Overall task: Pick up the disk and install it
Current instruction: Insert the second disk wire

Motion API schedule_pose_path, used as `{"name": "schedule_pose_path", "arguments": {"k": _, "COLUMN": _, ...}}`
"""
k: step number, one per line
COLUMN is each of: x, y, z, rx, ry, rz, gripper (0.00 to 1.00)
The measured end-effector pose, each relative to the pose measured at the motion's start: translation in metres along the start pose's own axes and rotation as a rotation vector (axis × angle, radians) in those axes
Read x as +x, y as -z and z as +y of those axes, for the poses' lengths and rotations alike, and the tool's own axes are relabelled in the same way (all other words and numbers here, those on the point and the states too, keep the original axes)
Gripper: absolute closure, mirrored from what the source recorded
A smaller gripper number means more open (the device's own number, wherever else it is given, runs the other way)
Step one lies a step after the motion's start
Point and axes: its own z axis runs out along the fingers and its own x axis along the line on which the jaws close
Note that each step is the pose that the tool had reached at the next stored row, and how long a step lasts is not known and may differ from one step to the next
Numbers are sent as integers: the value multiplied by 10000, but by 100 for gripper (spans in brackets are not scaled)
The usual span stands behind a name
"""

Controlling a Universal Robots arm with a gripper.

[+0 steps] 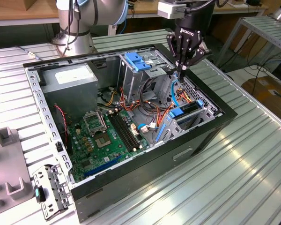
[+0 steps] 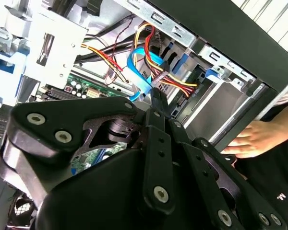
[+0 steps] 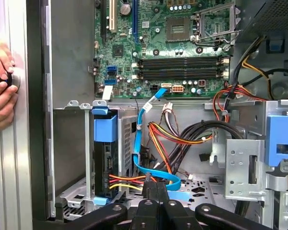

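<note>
The pincer (image 1: 182, 70), pressed together on the blue cable, hangs over the open computer case (image 1: 215, 123), while the disk (image 3: 104, 165) sits on edge in its bay inside the case, so the installing step looks nearly finished.

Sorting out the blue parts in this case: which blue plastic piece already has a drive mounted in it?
The blue rail in the lower cage, clipped on the disk with cables plugged in. The blue caddy atop the upper bay carries no drive.
</note>
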Motion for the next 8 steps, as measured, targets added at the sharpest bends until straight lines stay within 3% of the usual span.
{"name": "schedule_pose_path", "arguments": {"k": 2, "x": -10, "y": -18, "z": 1, "rx": 2, "ry": 3, "rz": 100, "gripper": 83}}
{"name": "schedule_pose_path", "arguments": {"k": 3, "x": -21, "y": -38, "z": 2, "rx": 4, "ry": 7, "rz": 215, "gripper": 70}}
{"name": "schedule_pose_path", "arguments": {"k": 4, "x": -33, "y": -54, "z": 3, "rx": 5, "ry": 11, "rz": 310, "gripper": 70}}
{"name": "schedule_pose_path", "arguments": {"k": 7, "x": -57, "y": -81, "z": 2, "rx": 8, "ry": 17, "rz": 461, "gripper": 70}}
{"name": "schedule_pose_path", "arguments": {"k": 8, "x": -71, "y": -95, "z": 1, "rx": 11, "ry": 20, "rz": 586, "gripper": 71}}
